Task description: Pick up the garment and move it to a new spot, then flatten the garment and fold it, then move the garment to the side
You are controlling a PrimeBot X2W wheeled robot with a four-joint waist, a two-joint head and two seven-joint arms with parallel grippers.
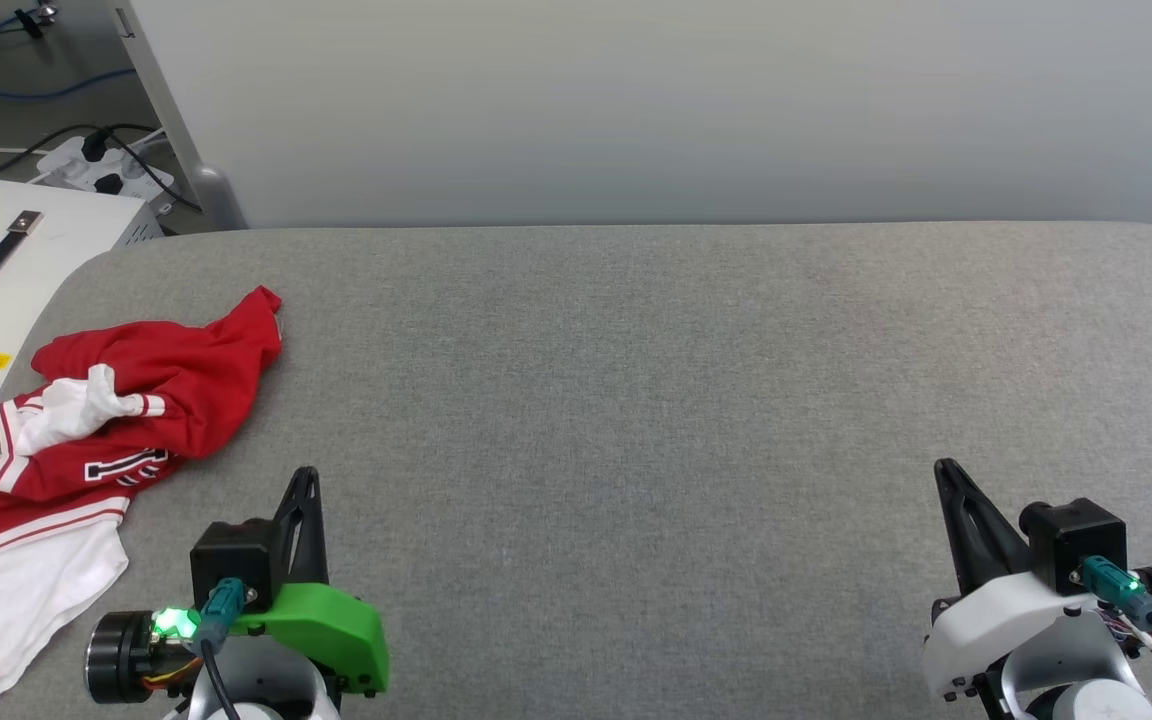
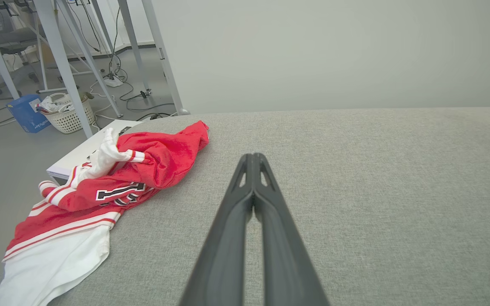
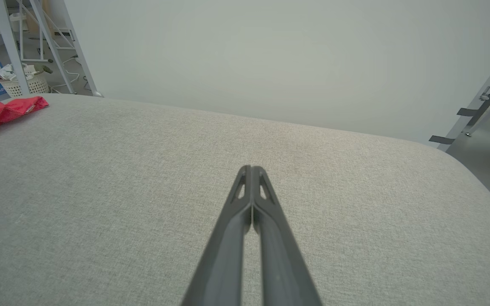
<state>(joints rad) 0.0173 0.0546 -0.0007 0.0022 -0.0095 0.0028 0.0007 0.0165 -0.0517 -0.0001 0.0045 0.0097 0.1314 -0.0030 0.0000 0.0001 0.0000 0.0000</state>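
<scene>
The crumpled red white-sleeved T-shirt point(image 1: 186, 370) lay untouched on the grey fabric worktop point(image 1: 636, 400). The left gripper point(image 1: 306, 473) and the right gripper point(image 1: 944, 466), jaws together, held nothing. All steps were left.

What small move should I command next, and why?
Probably open the left hand, ready to reach for the garment. Its fingers are pressed together and hold nothing. The garment lies crumpled and untouched at the table's left edge, partly draped over it. The left hand is the nearer one; the right hand, also shut, sits far across the table.
</scene>
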